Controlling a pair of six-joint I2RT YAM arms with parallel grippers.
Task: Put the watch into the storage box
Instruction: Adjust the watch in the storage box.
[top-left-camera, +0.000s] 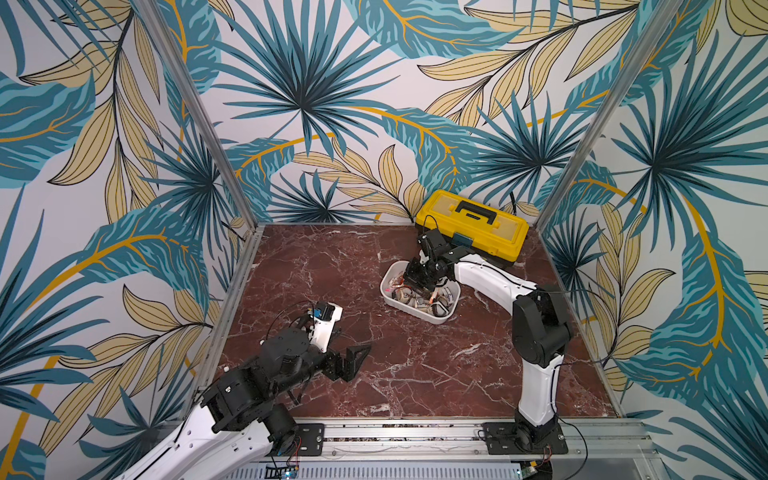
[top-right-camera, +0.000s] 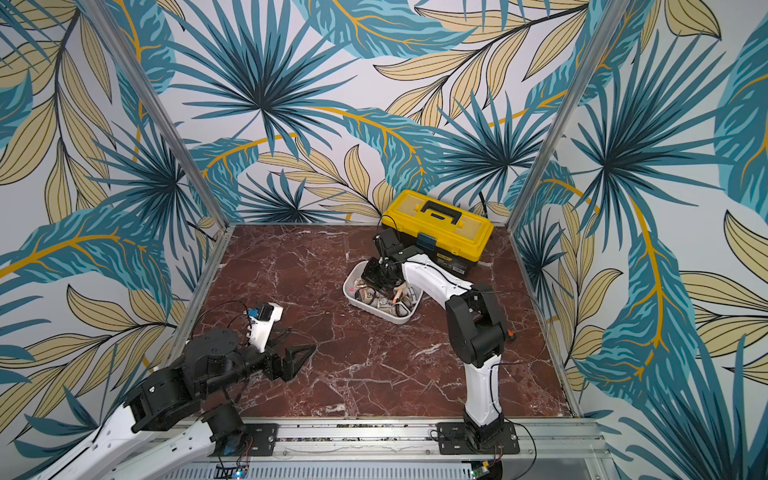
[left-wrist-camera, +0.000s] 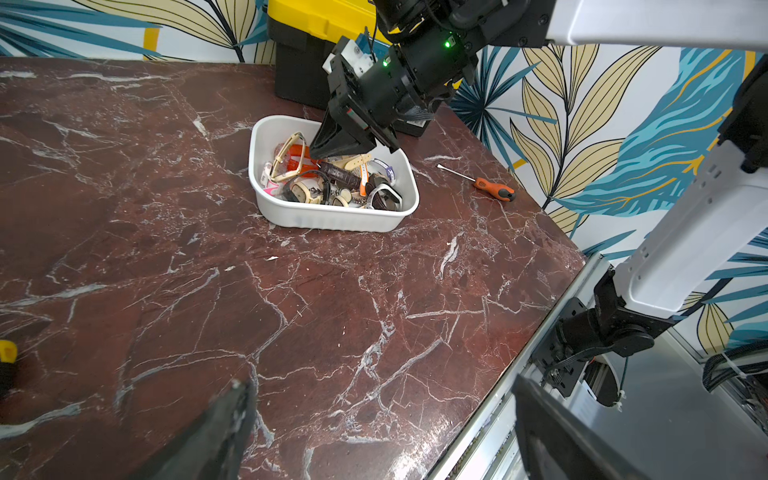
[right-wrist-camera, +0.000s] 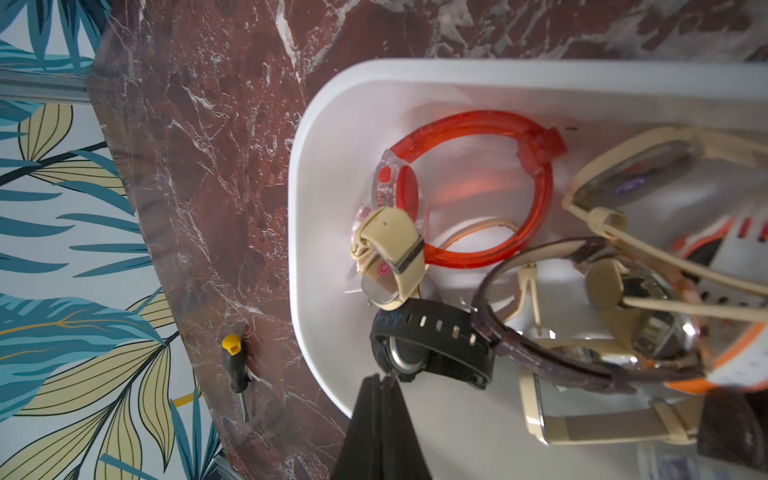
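Several watches are seen heaped in the box (left-wrist-camera: 332, 216), over which the right pincer (right-wrist-camera: 377, 380) is poised, its jaws pressed flat together with nothing visibly caught between them. A black watch (right-wrist-camera: 432, 332) is found touching, or all but touching, the pincer's tips. A red watch (right-wrist-camera: 478, 187) is seen farther ahead of them, near the box's wall, and cream and brown straps are tangled off to one side of the pincer. No watch is seen on the table (left-wrist-camera: 166, 270) outside the box, so the task's watch is judged to be lying in the pile beneath the pincer, though which one it is cannot be told. The left pincer (top-left-camera: 351, 361) is held wide and empty, well apart from the box. A toolbox (top-left-camera: 471, 226) is set just beyond the right pincer, and an orange screwdriver (left-wrist-camera: 494, 191) is seen lying near the box. The placing is judged done or nearly so. Trouble could be caused on the way out: a looped strap could be snagged by the closed tips and a watch dragged over the rim, or the light box could be knocked askew or tipped if its wall were struck by the pincer.
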